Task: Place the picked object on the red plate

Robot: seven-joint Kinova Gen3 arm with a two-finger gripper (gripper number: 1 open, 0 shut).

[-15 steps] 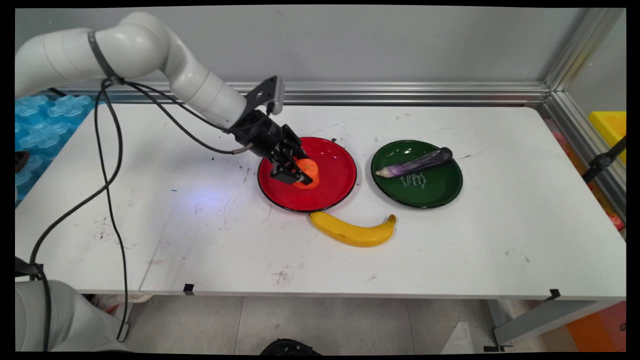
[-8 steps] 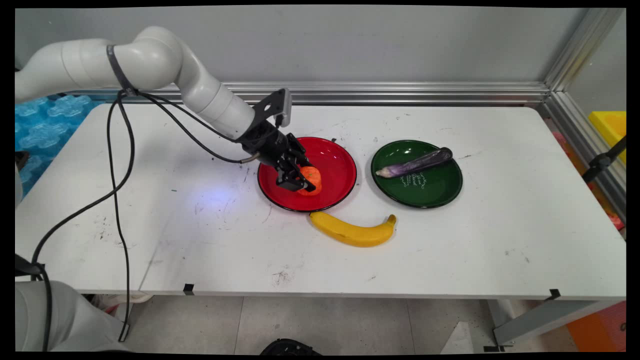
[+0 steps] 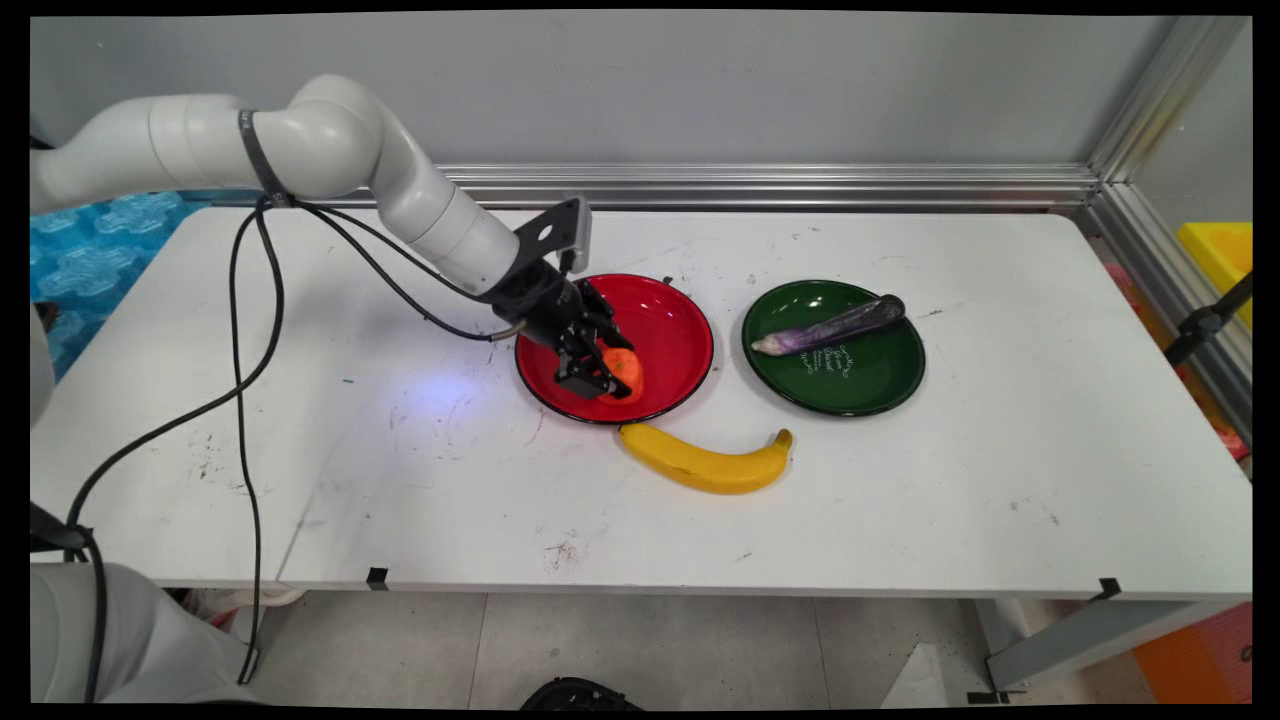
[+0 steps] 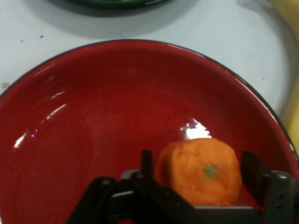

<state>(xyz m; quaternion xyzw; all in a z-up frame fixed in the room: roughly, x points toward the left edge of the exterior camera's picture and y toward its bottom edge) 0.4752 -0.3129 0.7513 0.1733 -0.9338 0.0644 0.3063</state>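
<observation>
An orange fruit (image 3: 629, 367) with a small green stem mark sits low in the near part of a red plate (image 3: 680, 330). My gripper (image 3: 606, 379) reaches down from the upper left and is shut on this fruit. In the hand view the orange fruit (image 4: 201, 179) fills the space between the two black fingers (image 4: 147, 161) of the gripper (image 4: 201, 161), just above the glossy red plate (image 4: 93, 116). Whether the fruit rests on the plate or hangs slightly over it I cannot tell.
A yellow banana (image 3: 702, 462) lies on the table just in front of the red plate. To the right stands a green plate (image 3: 860, 385) with a purple eggplant (image 3: 830, 327) across its far side. Black cables hang from the arm at the left.
The gripper and the orange fruit in it have slid together a short way toward the plate's near edge. The arm's elbow has swung rightward and lower.
</observation>
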